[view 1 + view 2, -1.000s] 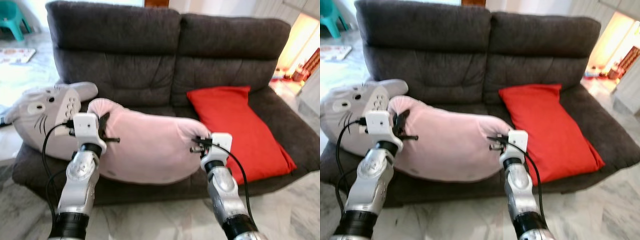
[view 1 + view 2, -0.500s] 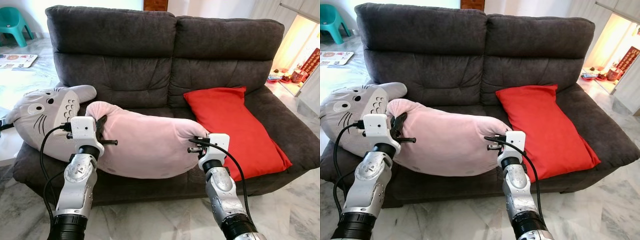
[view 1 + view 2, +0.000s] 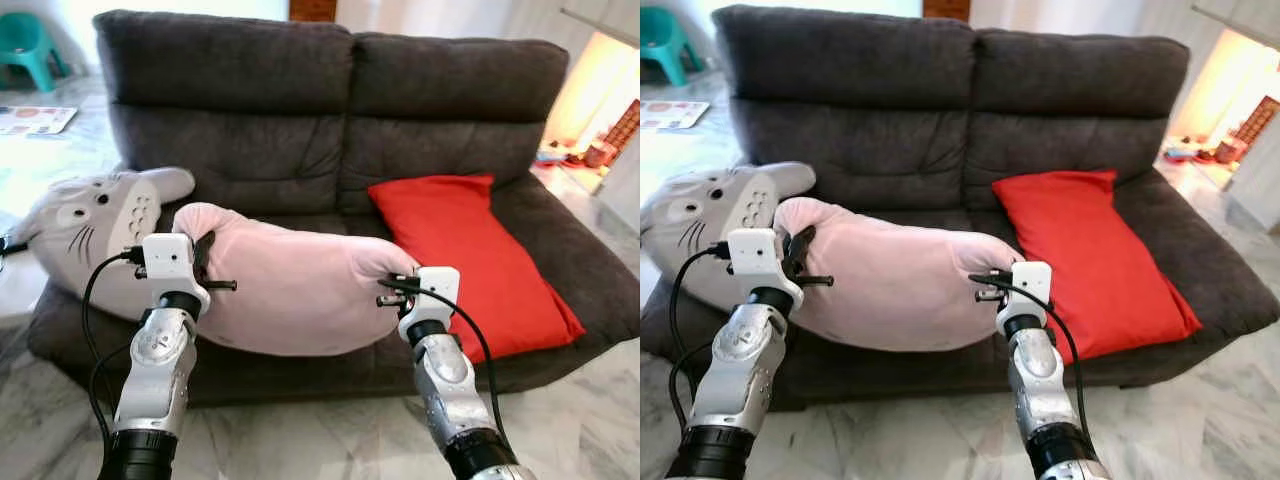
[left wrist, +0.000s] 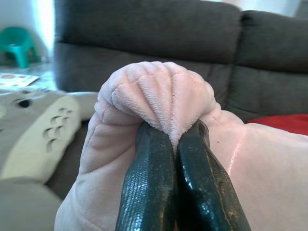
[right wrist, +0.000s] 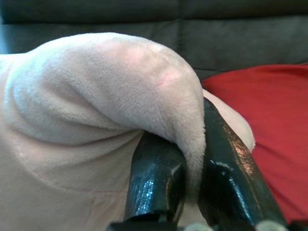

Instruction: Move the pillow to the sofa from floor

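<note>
A dark grey sofa (image 3: 330, 110) holds two cushions on its seat: a red pillow (image 3: 470, 255) leaning on the right and a grey cat-faced plush (image 3: 95, 225) on the left; the pink pillow (image 3: 295, 290) is held up in the air in front of the seat. Both silver arms reach forward and upward from below. The left gripper (image 4: 168, 137) pinches a bunched fold at the pink pillow's left end; the right gripper (image 5: 185, 159) clamps its right corner, fabric squeezed between the fingers.
</note>
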Controlling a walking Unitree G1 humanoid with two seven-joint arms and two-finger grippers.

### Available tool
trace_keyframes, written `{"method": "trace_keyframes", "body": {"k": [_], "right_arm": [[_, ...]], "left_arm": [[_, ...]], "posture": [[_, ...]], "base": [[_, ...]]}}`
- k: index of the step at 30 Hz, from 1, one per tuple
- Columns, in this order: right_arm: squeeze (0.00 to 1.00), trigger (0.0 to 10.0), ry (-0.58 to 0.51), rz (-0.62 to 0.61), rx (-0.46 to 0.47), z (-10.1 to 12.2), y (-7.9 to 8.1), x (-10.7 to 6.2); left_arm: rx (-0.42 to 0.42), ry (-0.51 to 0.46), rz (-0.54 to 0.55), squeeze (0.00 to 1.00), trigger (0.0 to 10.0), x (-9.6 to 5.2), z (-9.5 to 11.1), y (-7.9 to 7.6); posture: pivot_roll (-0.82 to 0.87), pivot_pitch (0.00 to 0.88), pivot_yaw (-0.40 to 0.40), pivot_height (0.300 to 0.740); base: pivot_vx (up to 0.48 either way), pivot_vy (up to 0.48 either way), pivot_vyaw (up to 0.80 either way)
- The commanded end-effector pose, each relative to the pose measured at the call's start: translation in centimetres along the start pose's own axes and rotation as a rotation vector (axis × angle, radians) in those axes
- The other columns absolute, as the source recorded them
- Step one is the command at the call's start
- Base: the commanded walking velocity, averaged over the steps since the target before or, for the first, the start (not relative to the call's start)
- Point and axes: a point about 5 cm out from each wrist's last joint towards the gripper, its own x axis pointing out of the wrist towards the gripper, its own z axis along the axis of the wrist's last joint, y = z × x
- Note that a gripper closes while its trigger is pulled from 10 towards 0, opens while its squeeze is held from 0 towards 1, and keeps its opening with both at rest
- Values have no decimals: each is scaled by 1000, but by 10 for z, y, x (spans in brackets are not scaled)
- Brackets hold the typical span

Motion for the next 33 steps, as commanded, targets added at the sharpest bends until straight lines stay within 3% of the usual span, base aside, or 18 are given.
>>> {"method": "trace_keyframes", "body": {"k": [1,13,23,29,30,33], "right_arm": [[0,10000,-71,-6,-5,15,-3,5],[0,10000,-73,0,-13,16,-3,5],[0,10000,-81,4,-14,19,-2,6],[0,10000,-82,15,-33,18,-2,4],[0,10000,-75,5,10,17,-3,4],[0,10000,-81,3,-9,18,-4,4]], "left_arm": [[6,-60,-5,0,10000,3,14,-2],[4,-60,-3,0,10000,2,13,-2],[10,-57,0,0,10000,1,11,-1],[12,-59,-3,0,10000,1,12,-2],[13,-58,-4,0,10000,1,12,-2],[15,-57,-6,0,10000,1,11,-3]], "posture": [[190,0,-108,740],[185,0,-110,740],[178,0,-108,740],[177,0,-109,740],[176,0,-109,740],[176,0,-110,740]], "base": [[0,0,0],[0,0,0],[263,0,0],[273,0,672],[274,0,0],[274,0,0]]}}
